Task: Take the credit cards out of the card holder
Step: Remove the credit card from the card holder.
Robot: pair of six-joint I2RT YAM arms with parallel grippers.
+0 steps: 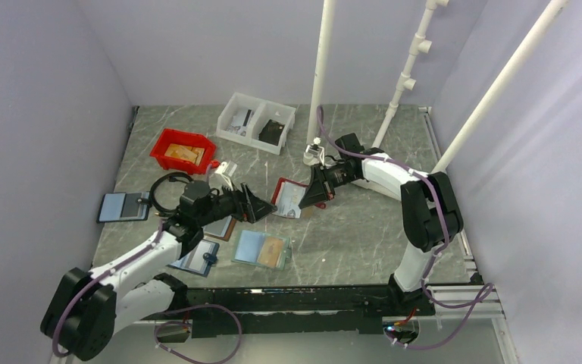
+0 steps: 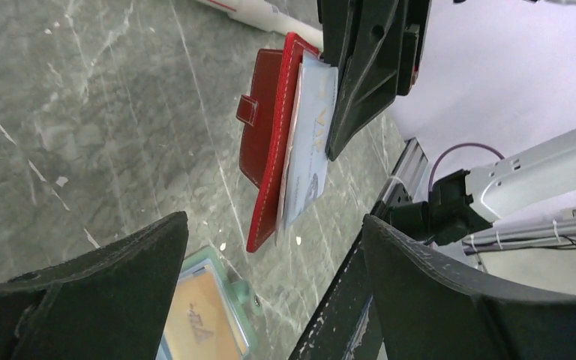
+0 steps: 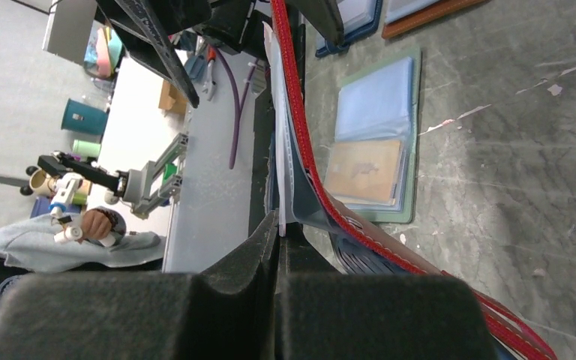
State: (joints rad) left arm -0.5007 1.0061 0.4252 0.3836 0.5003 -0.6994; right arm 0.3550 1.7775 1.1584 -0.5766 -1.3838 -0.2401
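The red card holder [image 1: 288, 196] is held up in the air above mid-tabletop [image 1: 364, 235]. The job looks barely begun: one pale blue-grey card [image 2: 311, 142] pokes from it, not yet clear. The right fingers [image 2: 367, 67] are pressed together on the red holder, while the left fingers [image 2: 120, 277] stand wide apart nearby, holding nothing. I count one holder, one card showing, none lying loose, and four other holders [image 1: 261, 249] around it.

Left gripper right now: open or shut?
Open: the left gripper shows its fingers wide apart, nothing between them; the card holder is beyond, in the right gripper.
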